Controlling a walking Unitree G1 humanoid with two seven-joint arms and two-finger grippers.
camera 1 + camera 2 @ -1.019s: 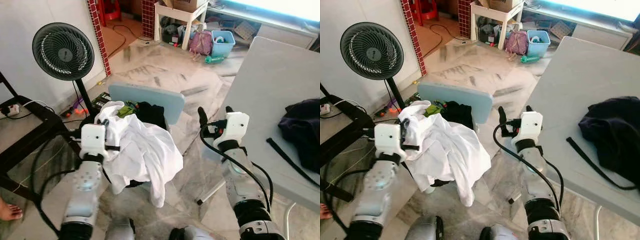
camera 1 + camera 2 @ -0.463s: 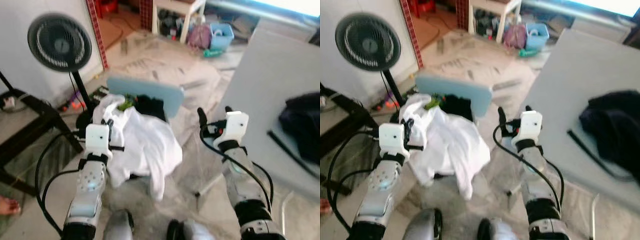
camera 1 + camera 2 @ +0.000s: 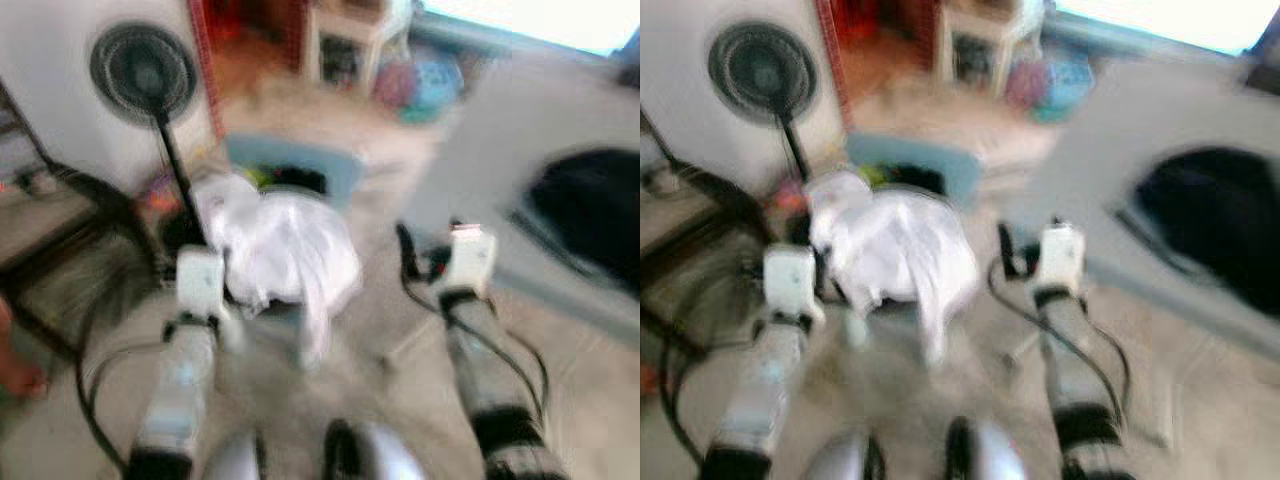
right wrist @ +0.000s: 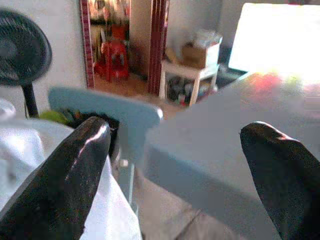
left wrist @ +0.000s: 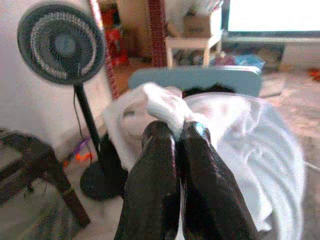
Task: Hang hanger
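Gripping white garment (image 5: 165, 107), left pincer (image 5: 175, 137) closed

A light blue chair (image 5: 200, 79) carries a heap of white cloth (image 3: 285, 250) with a dark garment behind it. Right of the chair, the grey tabletop (image 3: 500, 150) bears a dark bundle of clothing (image 3: 590, 205). Left of the chair a standing fan (image 3: 143, 70) rests on the pale floor (image 3: 400, 400).

No lettering, label, brand, number or sign can be read anywhere in the room: both head views are blurred, and nothing in the wrist views carries legible print.
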